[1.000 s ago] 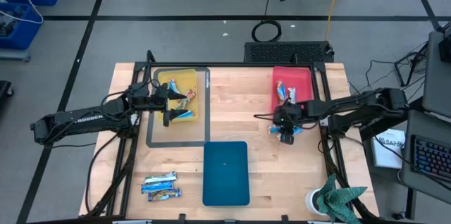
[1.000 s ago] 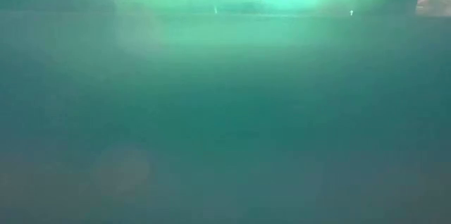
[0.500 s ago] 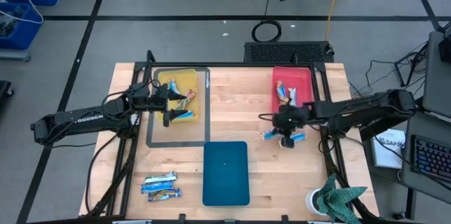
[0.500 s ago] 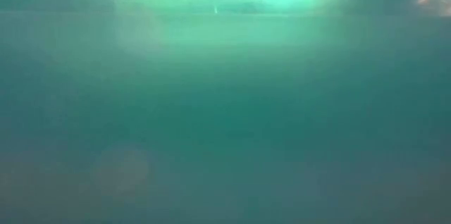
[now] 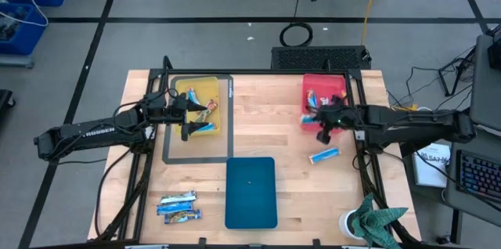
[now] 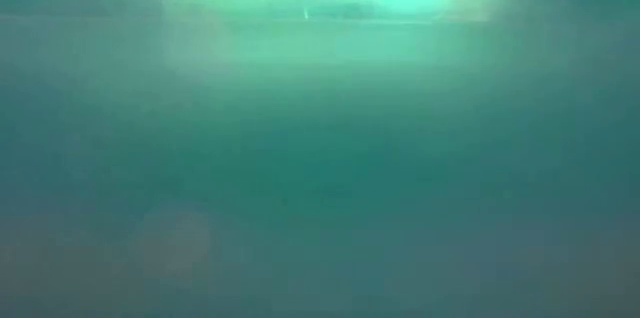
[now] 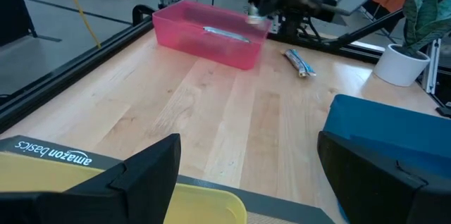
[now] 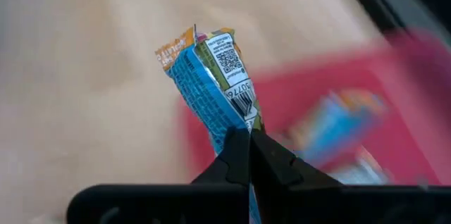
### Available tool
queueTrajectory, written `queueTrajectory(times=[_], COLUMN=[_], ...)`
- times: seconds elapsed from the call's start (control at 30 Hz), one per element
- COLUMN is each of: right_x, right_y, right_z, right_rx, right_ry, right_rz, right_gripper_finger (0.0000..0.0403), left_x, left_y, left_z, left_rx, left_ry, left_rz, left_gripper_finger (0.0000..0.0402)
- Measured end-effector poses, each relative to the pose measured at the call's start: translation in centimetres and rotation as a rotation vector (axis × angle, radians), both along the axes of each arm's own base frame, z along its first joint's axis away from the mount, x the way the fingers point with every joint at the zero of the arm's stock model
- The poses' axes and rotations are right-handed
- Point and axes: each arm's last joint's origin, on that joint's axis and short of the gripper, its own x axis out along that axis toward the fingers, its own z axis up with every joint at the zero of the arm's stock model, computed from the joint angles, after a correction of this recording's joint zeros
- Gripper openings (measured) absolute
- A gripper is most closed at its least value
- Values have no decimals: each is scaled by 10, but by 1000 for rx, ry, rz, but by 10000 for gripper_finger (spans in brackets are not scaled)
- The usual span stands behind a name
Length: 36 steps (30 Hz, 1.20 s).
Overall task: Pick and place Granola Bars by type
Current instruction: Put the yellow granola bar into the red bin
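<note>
My right gripper [image 5: 322,121] is shut on a blue-wrapped granola bar [image 8: 208,83] at the near left corner of the red tray [image 5: 338,86], which holds more bars [image 5: 318,101]. Another blue bar [image 5: 324,156] lies flat on the table, nearer than the tray. My left gripper [image 5: 187,116] stands open over the yellow tray [image 5: 205,86], where several bars [image 5: 202,110] lie. Three bars [image 5: 178,207] lie at the near left. My right gripper pinches one end of the bar [image 8: 238,127] between its two fingers. The rest of the bar sticks out past the fingertips, its barcode side showing. It is lifted clear of the table, by the red tray's corner [image 5: 308,117].
A blue tray [image 5: 250,192] lies at the near middle, and its wall [image 6: 320,138] fills the low view. The yellow tray sits on a grey mat [image 5: 174,155]. A potted green plant [image 5: 379,219] stands at the near right corner. Bare wood lies between the trays.
My right gripper has shut on one of two blue bars on the table, lifted it and carried it toward the far edge, to the red tray's near left corner. The other blue bar has stayed on the table.
</note>
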Motion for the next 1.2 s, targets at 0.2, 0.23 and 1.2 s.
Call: queueTrajectory(times=[0.2, 0.23, 1.2], right_x=[0, 0, -1], right_y=[-14, -15, 44], right_z=[-2, -3, -26], right_rx=[35, 38, 525], right_ry=[-17, -12, 246], right_rz=[-115, -125, 182], right_gripper_finger=[1, 4, 131], left_x=[0, 0, 0], left_y=[0, 0, 0], left_z=[0, 0, 0], left_rx=[-1, -2, -2], left_ry=[-1, -1, -5], left_rz=[-1, 0, -1], left_gripper_finger=[337, 337, 337])
